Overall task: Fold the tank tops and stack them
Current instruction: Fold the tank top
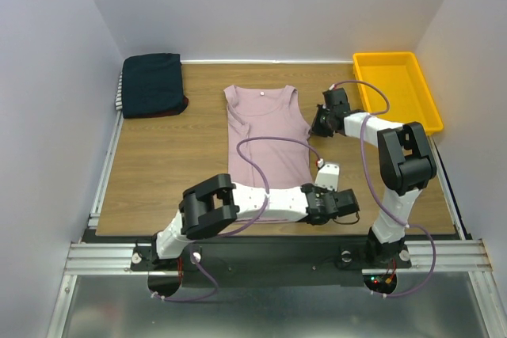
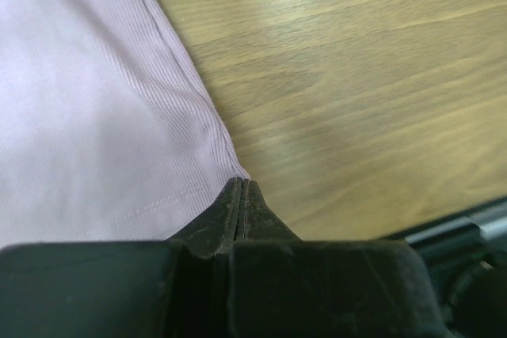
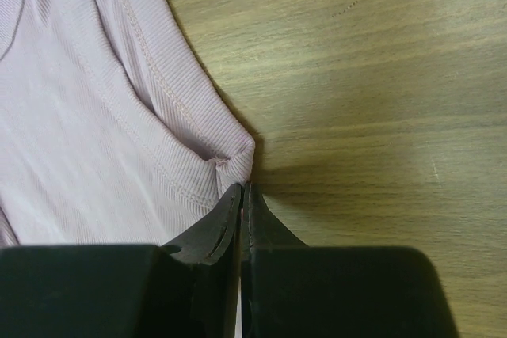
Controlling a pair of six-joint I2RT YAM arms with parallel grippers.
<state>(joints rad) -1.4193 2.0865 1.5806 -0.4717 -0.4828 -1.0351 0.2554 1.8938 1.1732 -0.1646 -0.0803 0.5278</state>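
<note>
A pale dusty-pink tank top lies flat in the middle of the table, neck at the far end. My left gripper is shut on its near right hem corner; in the left wrist view the jaws meet right on that corner of pink cloth. My right gripper is shut on the right side just under the armhole, where the cloth bunches into a small fold at the fingertips. Folded tank tops are stacked at the far left, dark navy uppermost, with striped and red edges showing.
A yellow plastic tray stands at the far right corner. Bare wooden table lies left of the pink top. White walls close in three sides. A metal rail runs along the near edge by the arm bases.
</note>
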